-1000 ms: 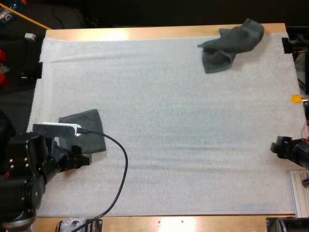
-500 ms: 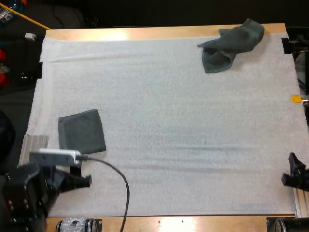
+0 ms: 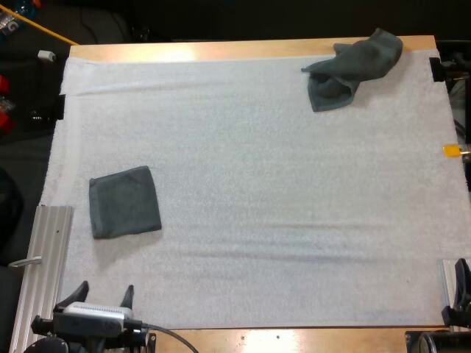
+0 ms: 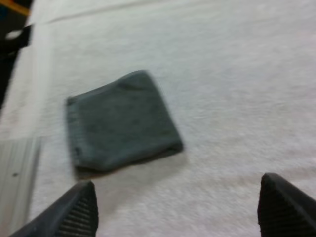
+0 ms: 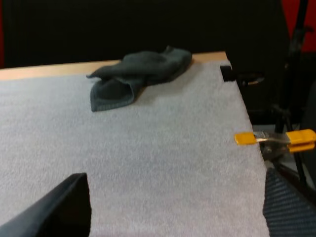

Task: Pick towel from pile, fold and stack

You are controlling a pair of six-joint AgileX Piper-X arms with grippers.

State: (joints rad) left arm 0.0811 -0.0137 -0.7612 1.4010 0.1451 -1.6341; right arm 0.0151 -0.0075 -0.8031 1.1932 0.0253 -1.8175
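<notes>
A folded dark grey-green towel (image 3: 125, 201) lies flat on the left part of the white mat (image 3: 257, 184). A crumpled towel (image 3: 353, 68) sits at the mat's far right corner, partly on the wooden table edge. My left gripper (image 3: 101, 298) is at the near edge, well short of the folded towel (image 4: 121, 121). In its wrist view the left gripper (image 4: 177, 207) stands open and holds nothing. My right gripper (image 3: 462, 294) is at the near right edge. In its wrist view the right gripper (image 5: 175, 207) is open and far from the crumpled towel (image 5: 138, 71).
An aluminium rail (image 3: 44, 272) runs along the mat's near left side, and another (image 3: 447, 287) stands at the near right. An orange clamp (image 5: 276, 138) sticks out at the mat's right edge. Wide bare mat lies between the two towels.
Both arms have drawn back toward the near edge. The left gripper has left the folded towel, which now lies uncovered and unmoved. The crumpled towel has not moved.
</notes>
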